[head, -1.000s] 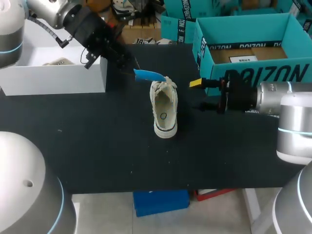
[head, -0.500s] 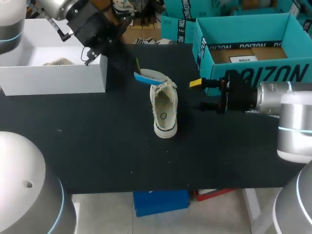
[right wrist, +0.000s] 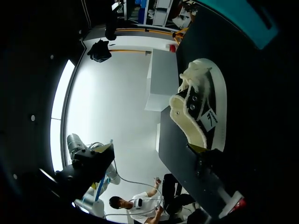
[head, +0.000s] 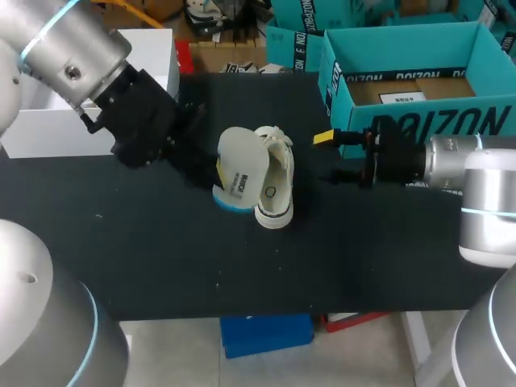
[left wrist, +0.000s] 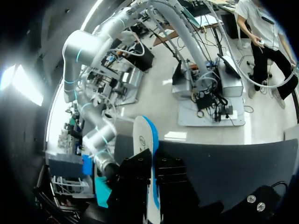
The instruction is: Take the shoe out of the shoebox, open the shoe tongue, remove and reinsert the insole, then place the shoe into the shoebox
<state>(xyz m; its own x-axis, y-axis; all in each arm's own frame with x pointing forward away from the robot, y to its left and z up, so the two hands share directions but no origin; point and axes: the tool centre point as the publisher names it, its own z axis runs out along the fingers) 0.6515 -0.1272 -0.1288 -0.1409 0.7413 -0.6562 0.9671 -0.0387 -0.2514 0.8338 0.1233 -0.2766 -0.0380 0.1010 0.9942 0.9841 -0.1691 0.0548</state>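
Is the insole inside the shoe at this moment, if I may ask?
No, the insole is out of the shoe, held beside it between the left fingers.

You can reach the shoe (head: 274,187) from the near side over bare table (head: 201,266); insole (head: 240,168) covers its left, the open right gripper is on the right.

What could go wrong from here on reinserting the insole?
1. The left gripper holds the insole with most of it free, so it may bend or slip at the shoe's opening.
2. The shoe stands free, with the open right gripper apart from it, so a push could tip or shove it.
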